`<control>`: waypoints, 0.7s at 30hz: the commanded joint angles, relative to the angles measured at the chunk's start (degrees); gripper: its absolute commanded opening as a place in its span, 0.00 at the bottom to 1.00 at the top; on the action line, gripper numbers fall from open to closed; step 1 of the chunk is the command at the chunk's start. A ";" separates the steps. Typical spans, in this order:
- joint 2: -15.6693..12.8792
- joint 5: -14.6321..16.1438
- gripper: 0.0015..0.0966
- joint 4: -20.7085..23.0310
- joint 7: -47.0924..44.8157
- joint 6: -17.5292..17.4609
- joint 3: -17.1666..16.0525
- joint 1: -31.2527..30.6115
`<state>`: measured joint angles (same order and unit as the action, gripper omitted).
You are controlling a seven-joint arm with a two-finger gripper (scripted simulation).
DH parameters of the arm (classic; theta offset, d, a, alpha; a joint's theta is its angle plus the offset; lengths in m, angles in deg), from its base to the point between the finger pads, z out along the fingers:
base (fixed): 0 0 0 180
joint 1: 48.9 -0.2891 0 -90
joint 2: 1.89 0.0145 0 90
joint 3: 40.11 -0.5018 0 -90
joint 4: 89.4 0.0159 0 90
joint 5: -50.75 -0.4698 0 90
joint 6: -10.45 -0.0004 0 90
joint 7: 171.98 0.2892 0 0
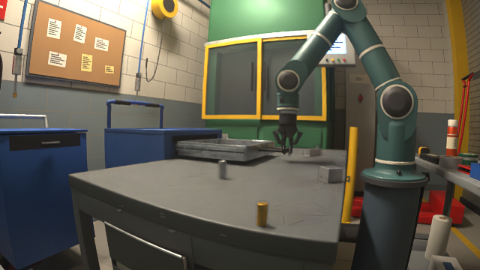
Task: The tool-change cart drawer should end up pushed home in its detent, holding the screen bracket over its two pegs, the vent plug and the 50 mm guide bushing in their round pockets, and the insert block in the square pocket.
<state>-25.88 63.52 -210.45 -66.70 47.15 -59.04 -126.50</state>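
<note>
At the far side of the grey table the blue tool-change cart has its grey drawer pulled out over the table edge, with a dark handle at its front. On the table stand a small grey cylinder and, near the front edge, a yellow cylinder. A grey block sits toward the right edge, and a flatter grey piece lies behind it near the far edge. The inside of the drawer is hidden from this angle. My gripper points down at the drawer front and is closed on the drawer handle.
A green machine enclosure with yellow-framed doors stands behind the cart. A yellow post rises at the table's right edge beside my arm's base. A second blue cabinet stands left, and a side bench with containers right.
</note>
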 commanded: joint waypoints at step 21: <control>0.29 -0.05 0.07 -0.48 0.01 -0.17 -0.05 0.05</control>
<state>-25.61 63.47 -210.92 -66.69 46.95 -59.09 -126.44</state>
